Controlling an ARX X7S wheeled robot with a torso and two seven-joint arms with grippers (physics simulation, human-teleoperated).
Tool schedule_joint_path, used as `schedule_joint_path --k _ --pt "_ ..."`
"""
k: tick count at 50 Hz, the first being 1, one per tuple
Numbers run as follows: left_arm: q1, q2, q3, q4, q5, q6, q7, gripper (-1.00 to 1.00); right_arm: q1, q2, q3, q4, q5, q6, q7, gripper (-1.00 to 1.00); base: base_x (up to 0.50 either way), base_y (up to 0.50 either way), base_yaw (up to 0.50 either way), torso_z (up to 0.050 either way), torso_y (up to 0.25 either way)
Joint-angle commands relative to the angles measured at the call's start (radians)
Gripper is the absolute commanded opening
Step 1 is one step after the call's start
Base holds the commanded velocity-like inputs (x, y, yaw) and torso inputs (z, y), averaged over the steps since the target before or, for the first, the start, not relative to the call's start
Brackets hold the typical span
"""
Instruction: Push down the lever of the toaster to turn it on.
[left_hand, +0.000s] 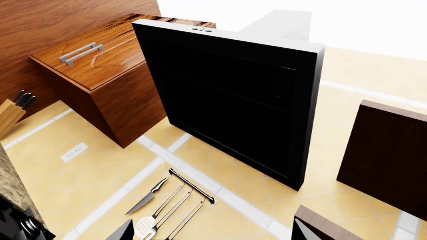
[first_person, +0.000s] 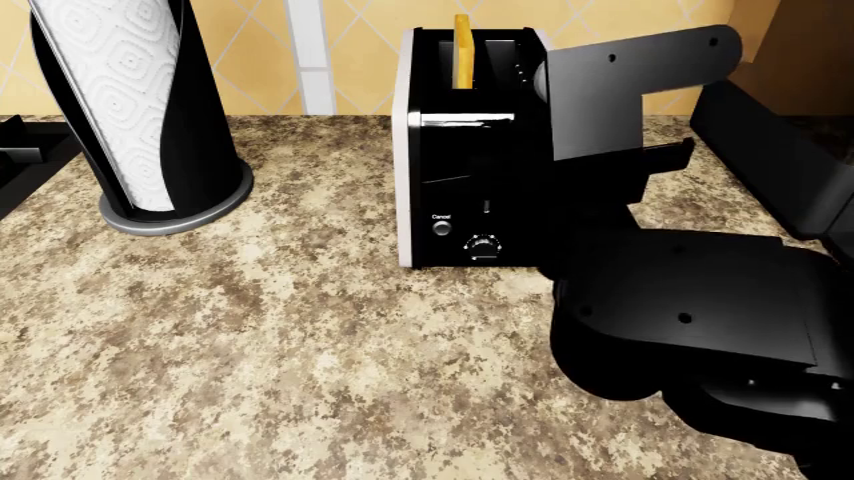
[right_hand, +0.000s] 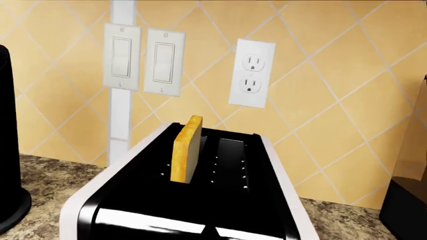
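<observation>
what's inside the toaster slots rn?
One bread slice stands upright in one slot of the toaster, its top sticking out. The other slot looks empty from above; its depths are too dark to see.

The boxy white-sided toaster (first_person: 461, 150) has a glossy black plastic-looking front and top with bright silver trim, and stands on a speckled brown granite-look countertop (first_person: 267, 340). At its nine o'clock, a smooth black holder (first_person: 200, 130) carries a white embossed paper roll (first_person: 114, 90). The bulky black robot arm (first_person: 694, 300) looks matt plastic.

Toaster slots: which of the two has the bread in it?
The slot toward the paper towel holder holds the upright bread slice. The toaster has its other slot, nearer the right arm, empty.
</observation>
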Motion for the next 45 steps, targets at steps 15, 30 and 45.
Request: schedule_joint_path --k 15,30,45 --pt "-0.004 0.002 -0.001 -0.001 -0.002 -0.004 0.003 1.00 -0.135 -0.047 -0.033 0.074 -0.117 -0.111 -0.097 -1.00 0.00 0.00 0.00 0.000 0.000" --pt "-0.005 0.012 0.004 -0.003 0.000 -0.005 0.014 1.00 -0.161 -0.047 -0.038 0.096 -0.129 -0.123 -0.095 -1.00 0.00 0.00 0.00 0.000 0.000" --pt "-0.012 0.002 0.004 0.001 0.003 -0.015 0.000 1.00 -0.167 -0.065 -0.044 0.143 -0.144 -0.133 -0.116 -1.00 0.01 0.00 0.00 0.000 0.000"
